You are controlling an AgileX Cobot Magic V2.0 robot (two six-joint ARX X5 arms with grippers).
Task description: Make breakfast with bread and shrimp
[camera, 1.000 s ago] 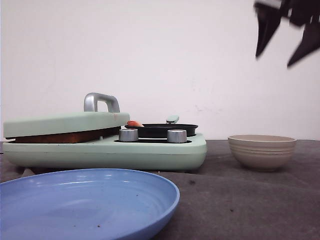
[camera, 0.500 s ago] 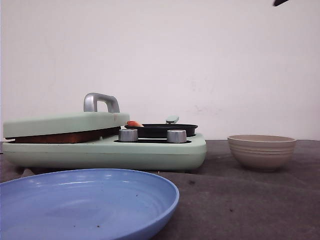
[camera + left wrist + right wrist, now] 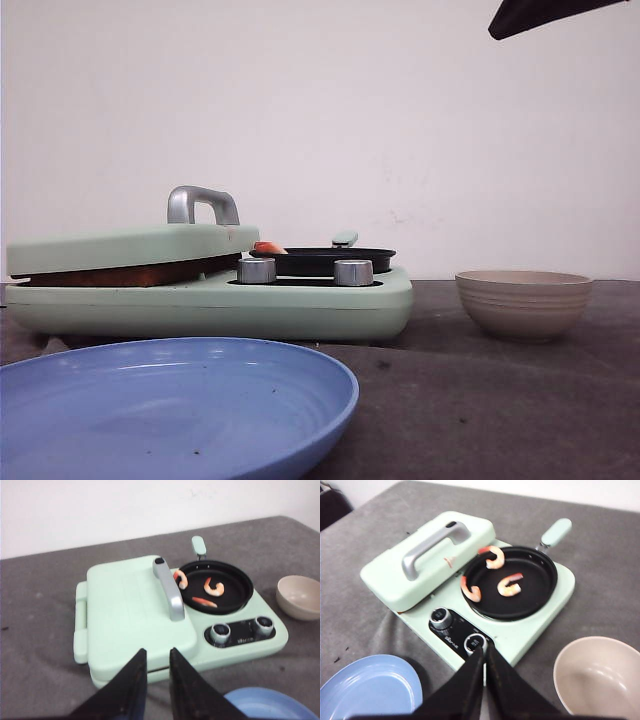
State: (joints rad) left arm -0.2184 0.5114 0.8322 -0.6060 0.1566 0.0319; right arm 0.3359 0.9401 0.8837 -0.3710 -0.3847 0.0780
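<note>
Beside shrimp pan (image 3: 510,582), closed lid (image 3: 132,607) over seemingly bread (image 3: 120,273), bowl (image 3: 597,677) near

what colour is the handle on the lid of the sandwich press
Silver, a metal handle on the pale green lid; clearest in the right wrist view.

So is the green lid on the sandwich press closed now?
Nearly closed. The lid lies low over the bread, but a thin gap shows the brown crust.

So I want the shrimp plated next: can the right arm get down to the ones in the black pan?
Probably yes. The three shrimp lie uncovered in the open black pan, with the press lid beside it, not over it. The right gripper hangs above, nothing between.
</note>
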